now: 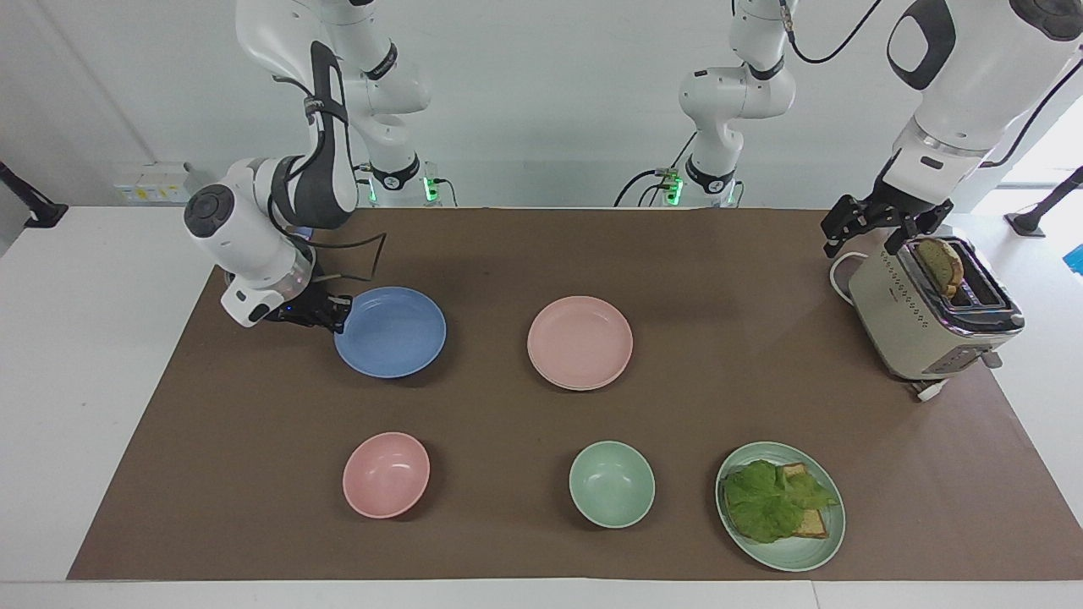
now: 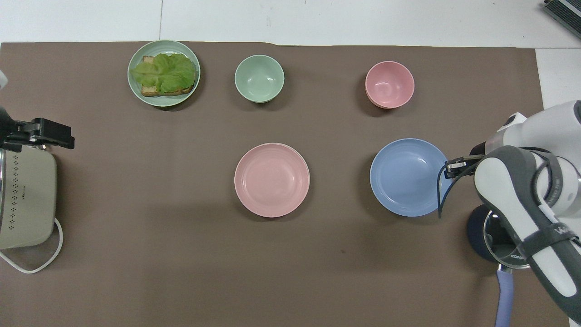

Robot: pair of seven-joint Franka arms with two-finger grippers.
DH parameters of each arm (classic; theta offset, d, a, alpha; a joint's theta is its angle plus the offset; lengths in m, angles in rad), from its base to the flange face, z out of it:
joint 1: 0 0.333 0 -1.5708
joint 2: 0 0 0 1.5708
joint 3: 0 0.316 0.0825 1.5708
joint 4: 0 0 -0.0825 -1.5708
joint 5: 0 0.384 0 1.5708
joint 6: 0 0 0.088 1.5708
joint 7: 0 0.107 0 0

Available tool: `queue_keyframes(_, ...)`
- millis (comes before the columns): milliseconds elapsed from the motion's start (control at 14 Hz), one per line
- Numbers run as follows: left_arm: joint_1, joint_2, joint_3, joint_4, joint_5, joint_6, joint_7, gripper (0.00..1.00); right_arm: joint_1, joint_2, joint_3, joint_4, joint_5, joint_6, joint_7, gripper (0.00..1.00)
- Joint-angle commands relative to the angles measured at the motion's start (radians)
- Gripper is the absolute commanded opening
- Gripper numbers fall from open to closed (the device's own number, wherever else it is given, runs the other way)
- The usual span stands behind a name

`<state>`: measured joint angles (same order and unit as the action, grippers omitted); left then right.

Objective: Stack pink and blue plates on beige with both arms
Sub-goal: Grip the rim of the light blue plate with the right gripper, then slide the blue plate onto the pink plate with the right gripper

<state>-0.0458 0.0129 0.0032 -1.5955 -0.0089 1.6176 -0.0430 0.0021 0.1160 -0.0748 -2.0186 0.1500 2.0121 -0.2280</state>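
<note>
While the left gripper (image 1: pixel 880 227) is held spread over the toaster (image 1: pixel 922 326), the blue plate (image 1: pixel 391 331) is pinched at its rim by the low-bent right gripper (image 1: pixel 337 315), beside the pink plate (image 1: pixel 579 342).

Blue plate (image 1: pixel 391 331) in right gripper (image 1: pixel 337 315)

**Robot lab, kitchen props**

Lab bench, not a real kitchen. Two white arms (image 1: pixel 288 194) bolted at the edge of a white table (image 1: pixel 93 338), brown mat (image 1: pixel 677 254) on top, bare white wall, cables and green status lights at the bases. Toaster (image 1: pixel 922 313), plates and bowls are spaced out like test props.
</note>
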Motion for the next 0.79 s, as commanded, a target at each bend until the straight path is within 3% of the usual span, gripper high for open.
queue_keyframes(0, 0.006, -0.007, -0.006, 0.005, 0.007, -0.013, -0.009, 1.00, -0.004, -0.052, 0.001, 0.024, 0.010, -0.096, -0.141, 0.00)
queue_keyframes(143, 0.006, -0.007, -0.006, 0.005, 0.009, -0.013, -0.009, 1.00, -0.014, -0.058, 0.003, 0.069, 0.010, -0.163, -0.145, 0.00)
queue_keyframes(714, 0.006, -0.007, -0.006, 0.005, 0.009, -0.013, -0.009, 1.00, 0.053, -0.045, 0.016, 0.116, 0.016, -0.151, 0.010, 0.00)
